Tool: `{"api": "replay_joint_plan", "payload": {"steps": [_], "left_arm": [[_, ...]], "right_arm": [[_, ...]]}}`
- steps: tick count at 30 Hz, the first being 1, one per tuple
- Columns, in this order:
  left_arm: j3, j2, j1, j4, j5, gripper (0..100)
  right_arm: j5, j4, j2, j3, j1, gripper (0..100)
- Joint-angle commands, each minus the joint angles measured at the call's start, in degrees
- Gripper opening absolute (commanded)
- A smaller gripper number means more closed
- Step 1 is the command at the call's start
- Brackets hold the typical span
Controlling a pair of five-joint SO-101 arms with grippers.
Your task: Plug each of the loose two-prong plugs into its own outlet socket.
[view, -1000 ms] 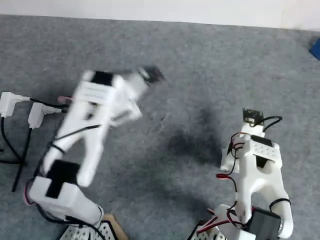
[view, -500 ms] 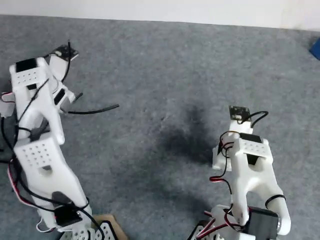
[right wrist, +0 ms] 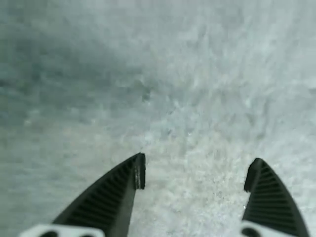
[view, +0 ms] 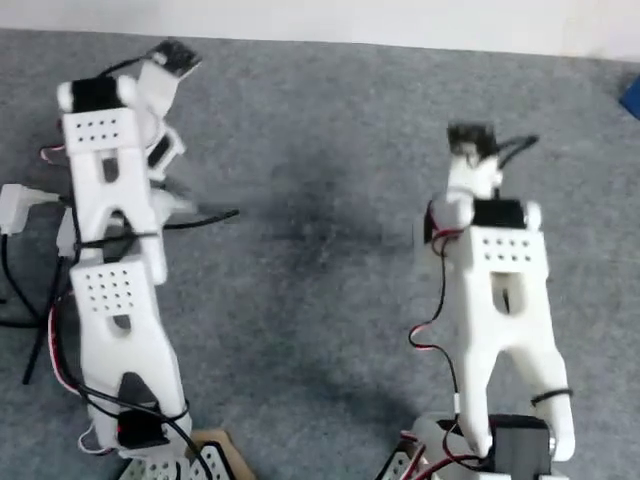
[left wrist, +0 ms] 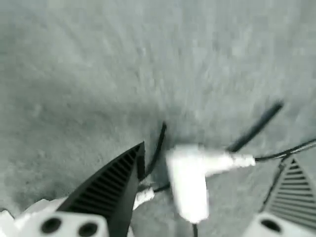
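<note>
1. Jaws on the left arm stand wide apart, empty; a white two-prong plug (left wrist: 190,182) lies between them on the grey carpeted desk (left wrist: 98,59).
2. Jaws on the right arm: wide apart, empty.

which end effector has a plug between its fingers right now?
The left end effector: a white plug lies between its open fingers, not gripped. The right end effector, also open, is over bare grey carpet.
</note>
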Motion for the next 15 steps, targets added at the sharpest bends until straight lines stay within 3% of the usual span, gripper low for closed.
{"api": "replay_joint_plan", "payload": {"steps": [1,4,8,11,15], "left_arm": [[-11.47,-3.74,1.89,1.41,11.52,40],[-14.81,-9.98,1.80,1.49,16.26,40],[-9.45,-24.84,3.03,2.11,21.63,40],[5.58,-41.10,5.93,2.11,24.09,40],[37.41,-68.70,10.68,1.85,24.26,40]], "right_arm": [[-0.97,11.38,-4.62,-15.16,-1.10,31.5],[-1.14,13.05,-10.68,-14.90,-0.40,31.5],[-0.88,6.55,-22.02,-3.03,-0.40,31.5],[-0.70,-3.03,-32.57,13.41,-0.40,31.5],[1.41,-15.08,-50.07,37.05,-0.04,31.5]]}}
